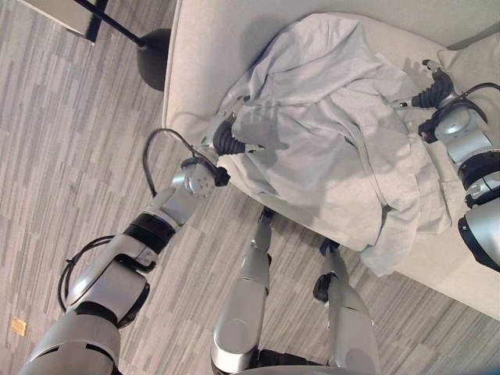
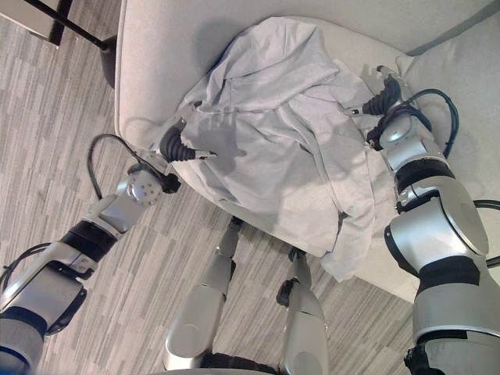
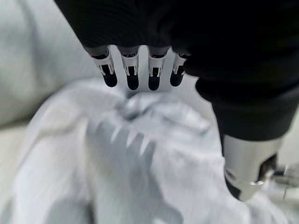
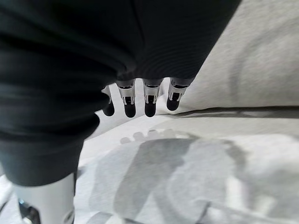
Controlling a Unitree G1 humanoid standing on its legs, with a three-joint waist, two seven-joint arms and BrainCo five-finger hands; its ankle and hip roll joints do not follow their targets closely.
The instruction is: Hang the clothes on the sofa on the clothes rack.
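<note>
Grey hoodie [image 1: 328, 148] sprawls on sofa [image 1: 203, 55] between both open hands.

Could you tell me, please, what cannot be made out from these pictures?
- Clothes rack: a black rounded base and slanted pole, cut off by the head views' top edge.
- Crumpled light grey hooded garment: its underside and front lie folded under itself on the pale beige sofa.
- Left hand, right hand: straight fingers hover over cloth; contact cannot be judged.
</note>
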